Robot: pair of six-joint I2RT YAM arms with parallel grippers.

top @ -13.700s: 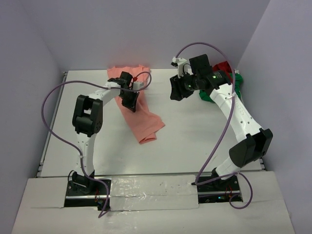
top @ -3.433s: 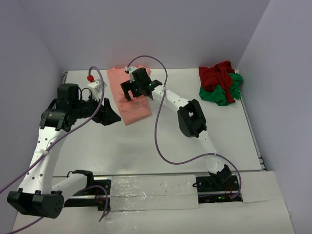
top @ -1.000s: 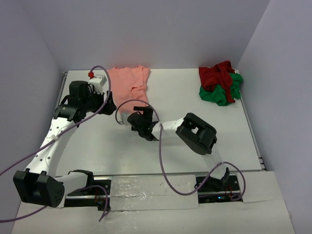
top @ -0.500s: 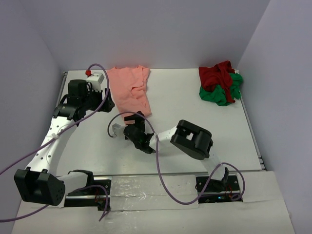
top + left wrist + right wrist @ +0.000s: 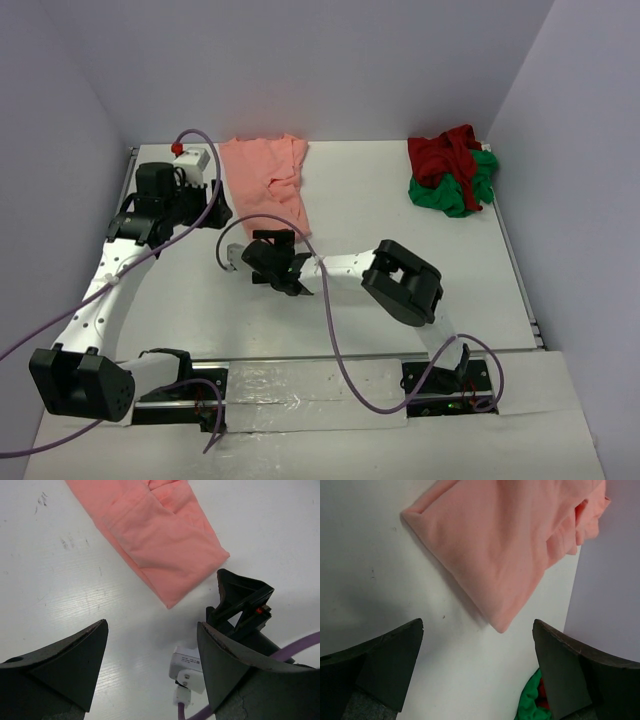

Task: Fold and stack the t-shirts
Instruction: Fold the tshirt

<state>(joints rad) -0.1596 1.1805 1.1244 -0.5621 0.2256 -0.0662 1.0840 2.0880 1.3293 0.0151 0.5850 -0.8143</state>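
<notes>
Beside the salmon-pink cloth t-shirt point(image 5: 265, 180), the right gripper point(image 5: 278, 263) has shifted a long way, fingers spread; the left gripper point(image 5: 218, 208) stays put, fingers spread.

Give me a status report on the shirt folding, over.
Left gripper, right gripper open, empty. Salmon-pink shirt part-folded, back left. Dark red shirt, green shirt heaped far right. Nothing blocking.

Light is bright, even and diffuse, coming from above. The white counter point(image 5: 400, 230) reads near-white without hard glare, and faint scuffs on it show in the left wrist view. Shadows are soft: a pale one under the right arm point(image 5: 345, 266), a thin one along the edge of the salmon-pink t-shirt point(image 5: 510, 545), and a broad grey patch at lower left in the right wrist view. The cloth is sharp; the dark fingers point(image 5: 65, 665) at the bottom edges look slightly soft.
</notes>
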